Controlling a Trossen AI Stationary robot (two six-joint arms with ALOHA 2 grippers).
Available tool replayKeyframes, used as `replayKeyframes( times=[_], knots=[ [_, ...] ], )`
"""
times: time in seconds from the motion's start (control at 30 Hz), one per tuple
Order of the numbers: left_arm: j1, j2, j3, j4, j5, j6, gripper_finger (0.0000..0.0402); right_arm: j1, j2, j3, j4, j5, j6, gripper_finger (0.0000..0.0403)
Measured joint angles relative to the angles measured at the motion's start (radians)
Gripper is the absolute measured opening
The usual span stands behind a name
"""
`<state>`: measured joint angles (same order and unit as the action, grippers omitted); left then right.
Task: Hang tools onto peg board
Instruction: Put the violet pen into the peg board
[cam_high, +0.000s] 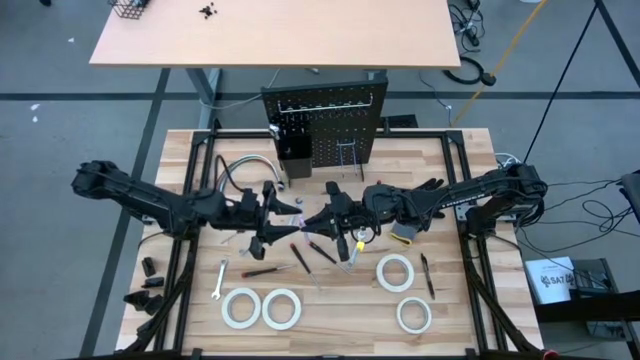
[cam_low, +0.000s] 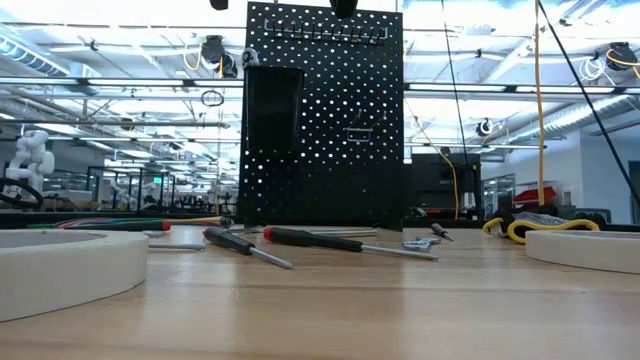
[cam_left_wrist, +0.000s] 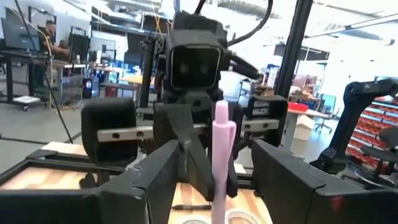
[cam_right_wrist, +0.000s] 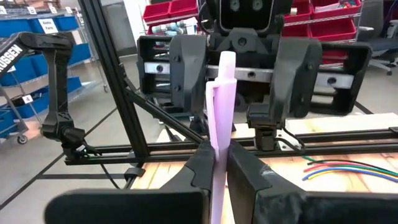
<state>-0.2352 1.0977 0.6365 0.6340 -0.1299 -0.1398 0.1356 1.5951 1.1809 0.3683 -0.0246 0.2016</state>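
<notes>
Both arms meet above the middle of the worktop (cam_high: 190, 150), in front of the peg board (cam_high: 325, 125). The 2 grippers face each other, very close.

The right gripper (cam_right_wrist: 214, 165) is pinched shut on a thin pink stick (cam_right_wrist: 219, 124). The stick stands up between its fingers (cam_right_wrist: 242, 168) & pokes well above them. In the high view the right gripper (cam_high: 330, 215) sits just right of the middle.

The left gripper (cam_left_wrist: 214, 165) is part open. The same pink stick (cam_left_wrist: 222, 155) stands in the gap between its 2 fingers (cam_left_wrist: 155, 174), and no finger seems to touch it. In the high view the left gripper (cam_high: 280, 212) sits just left of the middle.

The peg board stands upright at the back of the worktop, w/ a small black bin (cam_high: 293, 145) on its front and wire hooks up top. In the low view it's the tall black panel (cam_low: 325, 120) full of holes.

The tools lie flat on the worktop. 4 white tape rolls (cam_high: 262, 308) sit near the front edge, 2 on the left, 2 on the right. A silver wrench (cam_high: 220, 280) lies left of the middle. Screwdrivers (cam_high: 300, 258) lie below the grippers. In the low view 2 dark-handled screwdrivers (cam_low: 300, 238) lie in front of the board.

A curved bundle of many-coloured wires sits behind the left gripper. A black & yellow flat thing (cam_high: 403, 235) lies under the right arm.
</notes>
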Motion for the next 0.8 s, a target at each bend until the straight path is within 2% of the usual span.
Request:
replayKeyframes(
  times=[0.17,0.53,0.67,0.8],
  knots=[
    [0.001,0.029,0.001,0.07,-0.001,-0.009,0.0206,-0.006,0.0,0.0,-0.005,0.001,0.0,0.0016],
    [0.024,0.098,0.055,0.076,0.019,-0.011,0.0202,-0.024,0.0,0.0,-0.006,0.002,-0.001,0.0016],
    [0.034,0.098,0.056,0.074,0.03,-0.01,0.0175,-0.023,0.0,0.0,-0.007,0.002,-0.001,0.0016],
    [0.034,0.098,0.056,0.054,0.063,0.02,0.012,-0.023,0.0,0.0,-0.008,0.0,-0.005,0.0016]
  ],
)
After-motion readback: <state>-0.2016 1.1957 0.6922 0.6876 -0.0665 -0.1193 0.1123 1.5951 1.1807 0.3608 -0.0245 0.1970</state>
